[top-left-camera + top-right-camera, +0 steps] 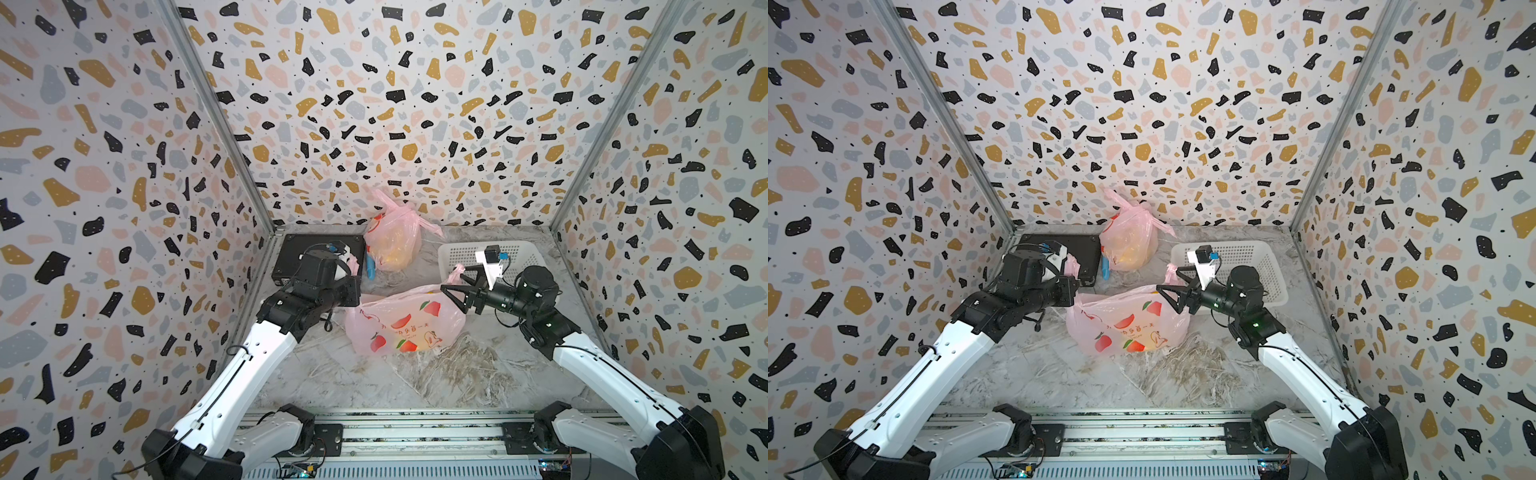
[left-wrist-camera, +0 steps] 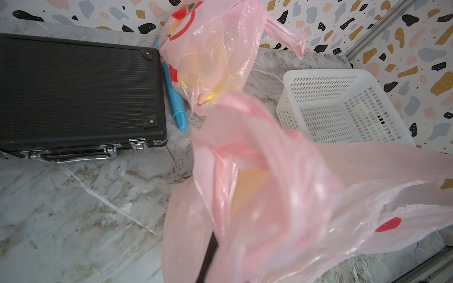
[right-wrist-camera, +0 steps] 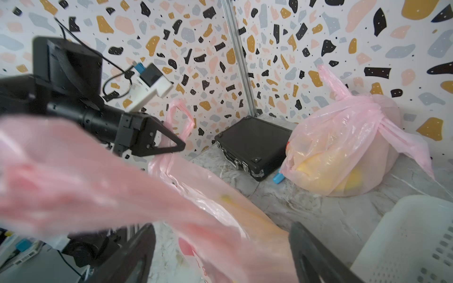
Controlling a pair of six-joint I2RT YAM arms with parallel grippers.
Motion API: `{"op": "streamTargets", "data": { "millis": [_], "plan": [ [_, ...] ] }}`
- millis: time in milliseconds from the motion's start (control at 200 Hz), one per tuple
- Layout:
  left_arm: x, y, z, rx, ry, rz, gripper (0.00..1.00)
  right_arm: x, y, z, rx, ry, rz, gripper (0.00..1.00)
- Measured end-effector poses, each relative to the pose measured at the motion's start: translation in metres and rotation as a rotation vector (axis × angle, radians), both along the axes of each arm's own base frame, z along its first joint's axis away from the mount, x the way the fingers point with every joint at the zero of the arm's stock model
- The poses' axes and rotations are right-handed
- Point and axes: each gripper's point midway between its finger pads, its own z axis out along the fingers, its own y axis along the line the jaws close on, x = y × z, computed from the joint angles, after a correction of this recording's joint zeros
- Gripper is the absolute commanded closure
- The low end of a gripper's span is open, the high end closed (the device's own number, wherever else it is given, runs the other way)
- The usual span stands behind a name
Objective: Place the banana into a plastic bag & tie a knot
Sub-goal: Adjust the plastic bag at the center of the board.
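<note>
Left wrist view — pink bag [image 2: 269, 201] fills foreground — case [image 2: 73, 93], basket [image 2: 326, 73] beyond.

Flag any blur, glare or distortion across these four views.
Left wrist: the bag close to the lens is out of focus, while the case and basket are sharp. Right wrist: bag film across the lens is smeared, the tied bag crisp. Both top views: sharp, evenly lit, wide-angle stretch toward the edges.
</note>
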Motion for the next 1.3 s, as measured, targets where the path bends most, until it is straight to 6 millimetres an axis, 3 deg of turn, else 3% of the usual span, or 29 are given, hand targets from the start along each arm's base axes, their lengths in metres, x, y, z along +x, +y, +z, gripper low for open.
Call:
{"op": "streamTargets", "data": {
  "millis": [115,245,320,400,601,781,1021,1086,1171,1301],
  "plan": [
    [0.000,0.000,0.000,0.000,0.001,-0.002,1.00,0.000,-0.001,-0.016,-0.027,-0.031,-0.013,0.12],
    [-0.001,-0.001,-0.001,0.000,0.003,-0.006,1.00,0.000,-0.001,-0.017,-0.020,-0.104,-0.022,0.15],
    [-0.001,-0.002,-0.001,-0.002,0.006,-0.010,1.00,0.000,-0.001,-0.016,-0.016,-0.133,-0.023,0.23],
    [-0.001,-0.003,-0.001,-0.001,0.015,-0.014,1.00,0.001,0.000,-0.012,-0.016,-0.163,-0.024,0.39],
    [0.000,-0.005,0.002,-0.004,0.019,-0.030,1.00,0.002,0.003,-0.010,-0.027,-0.185,-0.026,1.00],
    [-0.004,-0.010,0.007,0.000,0.037,-0.060,1.00,0.006,0.004,-0.001,-0.056,-0.129,-0.044,1.00],
    [-0.029,-0.045,0.051,0.030,-0.034,-0.182,1.00,0.022,-0.017,0.048,-0.184,-0.035,-0.206,1.00],
    [-0.033,-0.052,0.056,0.058,-0.047,-0.202,1.00,0.023,-0.023,0.050,-0.231,-0.009,-0.247,1.00],
    [-0.031,-0.058,0.049,0.113,-0.043,-0.205,1.00,0.028,-0.033,0.036,-0.322,0.027,-0.313,1.00],
    [-0.019,-0.066,0.021,0.201,0.004,-0.217,1.00,0.035,-0.041,-0.016,-0.502,0.114,-0.367,1.00]
  ]
}}
